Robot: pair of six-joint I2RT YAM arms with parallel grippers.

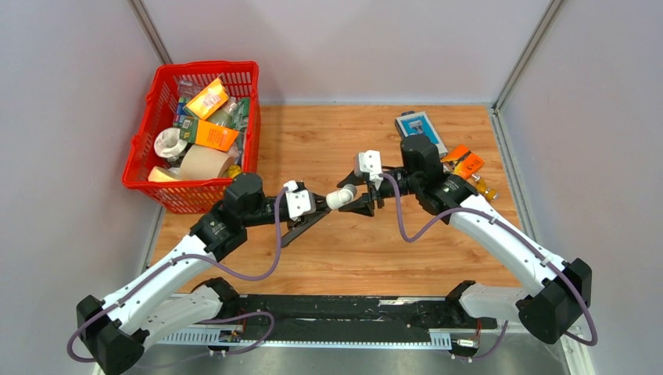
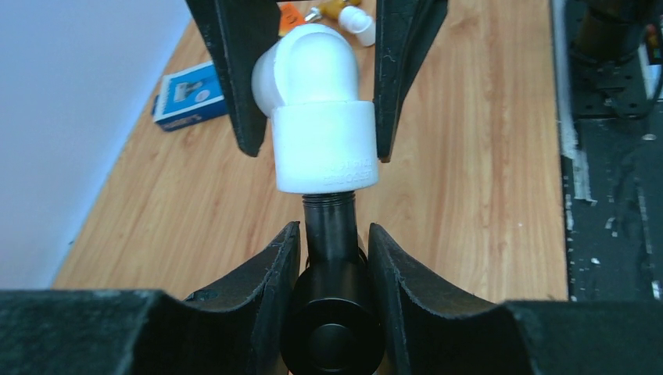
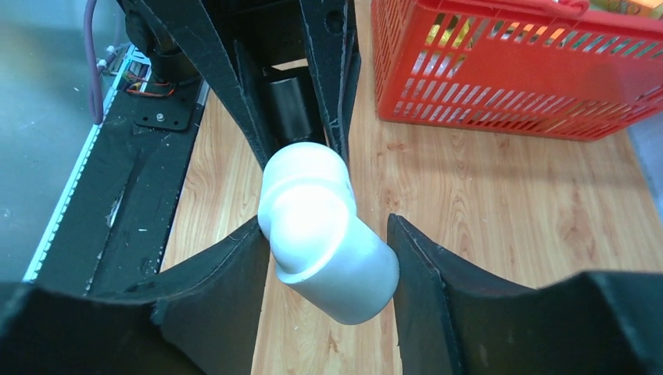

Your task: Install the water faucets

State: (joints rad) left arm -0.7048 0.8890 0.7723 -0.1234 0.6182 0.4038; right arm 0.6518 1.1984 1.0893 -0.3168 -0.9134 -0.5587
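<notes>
Faucet (image 2: 332, 312) and white elbow fitting (image 2: 324, 148) meet in mid-air above the middle of the table (image 1: 375, 258), so you are at the joining step.

At far left the red basket (image 1: 188, 199) of oddments stands well apart and plays no part. Next comes your left gripper (image 1: 317, 208), closed to a narrow gap around the dark faucet body, with the threaded end poking out past the fingertips. That thread enters the straight socket of the elbow. A short band of thread shows bare below the socket rim, so I judge the joint started but not seated.

To the right, your right gripper (image 3: 324, 226) is closing on the elbow, one finger to each side. The blue box (image 1: 418, 125) lies behind it on the table.

Your next move calls for turning one part about the shared axis while the other holds firm, with light pressure along the thread. Keep socket and rod in line, or the thread may cross and jam.
</notes>
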